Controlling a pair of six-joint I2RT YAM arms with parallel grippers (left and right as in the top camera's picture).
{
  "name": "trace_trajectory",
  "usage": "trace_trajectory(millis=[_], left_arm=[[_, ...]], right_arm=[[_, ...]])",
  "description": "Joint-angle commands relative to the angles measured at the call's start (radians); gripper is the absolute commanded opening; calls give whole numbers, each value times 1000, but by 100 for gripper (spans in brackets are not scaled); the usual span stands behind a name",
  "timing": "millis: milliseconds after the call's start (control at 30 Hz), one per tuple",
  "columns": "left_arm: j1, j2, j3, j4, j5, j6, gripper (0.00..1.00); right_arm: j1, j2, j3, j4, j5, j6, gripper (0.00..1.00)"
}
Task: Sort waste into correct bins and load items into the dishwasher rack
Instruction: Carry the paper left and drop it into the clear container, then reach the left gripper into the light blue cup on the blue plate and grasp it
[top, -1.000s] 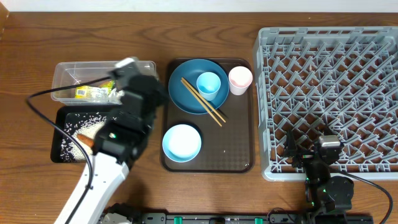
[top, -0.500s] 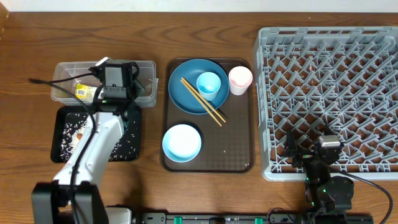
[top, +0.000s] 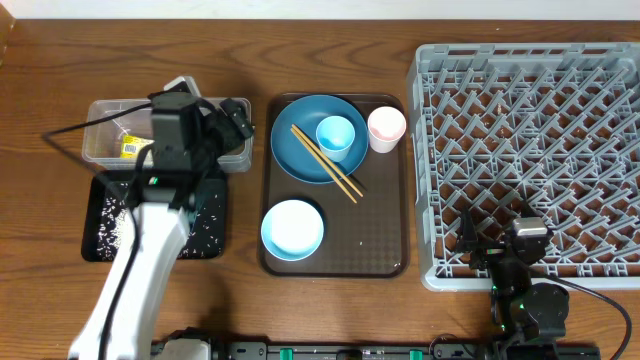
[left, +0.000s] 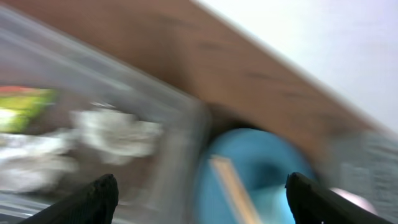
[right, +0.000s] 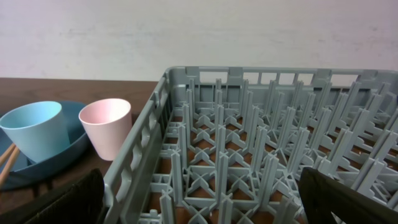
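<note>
We find wrapper (top: 131, 148) and napkin (left: 112, 127) in the clear tub (top: 100, 105), rice (top: 110, 225) in the black tray (top: 100, 255). The dishes (top: 295, 160) at three o'clock await the rack (top: 530, 120). Both jaws gape empty.

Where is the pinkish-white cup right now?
In the overhead view the pinkish-white cup stands upright at the brown tray's far right corner, between the dark-blue plate and the grey rack.

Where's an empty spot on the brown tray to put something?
There is a bare patch right of the pale-blue bowl, below the pinkish cup, along the right edge of the brown tray. The top is crowded: dark-blue plate, light-blue cup, chopsticks.
</note>
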Motion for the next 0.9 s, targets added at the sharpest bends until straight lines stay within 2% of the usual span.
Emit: trace_trajectory(millis=[0,133,300,433,600,867], left_arm=[[-49,-86,14,-24,262,-120,93],[-143,-119,108,-166,219,-103,95],[-267,-64,339,-429,56,-21,95],[-348,42,550,-653,-93,22,96],[-373,235,761,-870,-95,53,96],[-373,455,801,-908,-39,116,97]], right_arm=[[3,0,-1,-3,-3,-18,99],[3,0,-1,-3,-3,-18,99],[3,0,-1,-3,-3,-18,99],[3,0,-1,-3,-3,-18,99],[3,0,-1,-3,-3,-18,99],[3,0,-1,-3,-3,-18,99]])
